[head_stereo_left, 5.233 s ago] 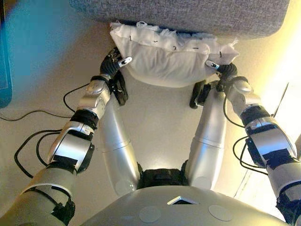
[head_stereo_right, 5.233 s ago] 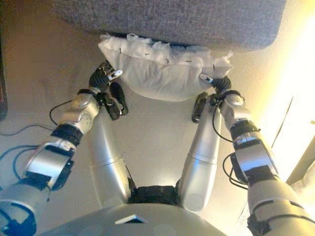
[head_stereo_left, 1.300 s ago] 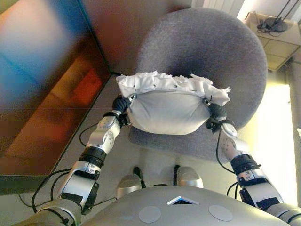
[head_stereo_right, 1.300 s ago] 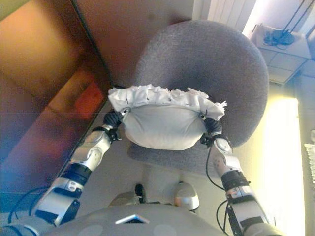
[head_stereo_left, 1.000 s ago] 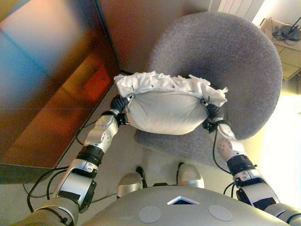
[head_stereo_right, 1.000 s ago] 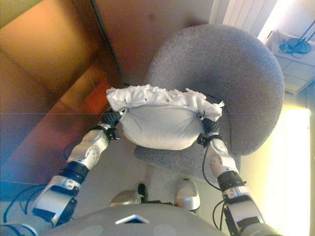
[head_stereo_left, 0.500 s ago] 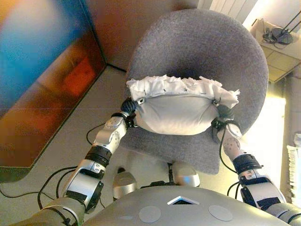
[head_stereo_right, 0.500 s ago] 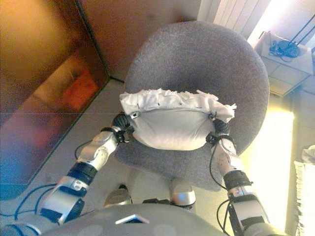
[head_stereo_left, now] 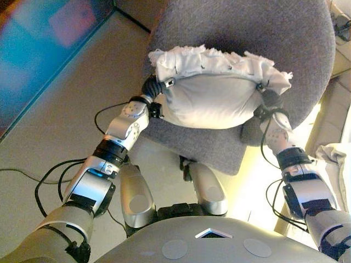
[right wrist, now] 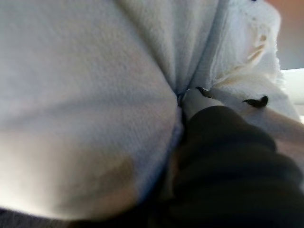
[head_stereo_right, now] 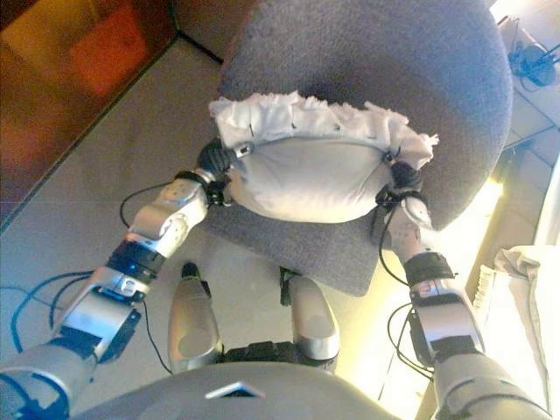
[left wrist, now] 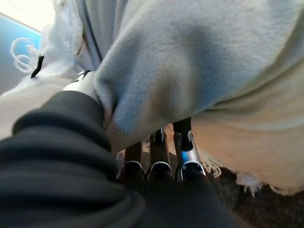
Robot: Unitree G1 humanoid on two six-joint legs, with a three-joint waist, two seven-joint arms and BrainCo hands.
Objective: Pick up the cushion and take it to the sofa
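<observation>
Closer now than half a second ago, the grey sofa seat point(head_stereo_left: 258, 33) fills the far part of the eye views, though the camera has also tilted down. White cushion point(head_stereo_left: 211, 98) is held above the seat's near edge, clamped between left hand point(head_stereo_left: 155, 87) and right hand point(head_stereo_left: 269, 99), fingers curled into its fabric. Judged: carry nearly complete, release outstanding. No legible writing or labels seen.

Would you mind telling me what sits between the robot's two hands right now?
The white cushion fills the stretch, gripped at its ends by the left hand and right hand above the grey sofa, as both eye views show.
</observation>
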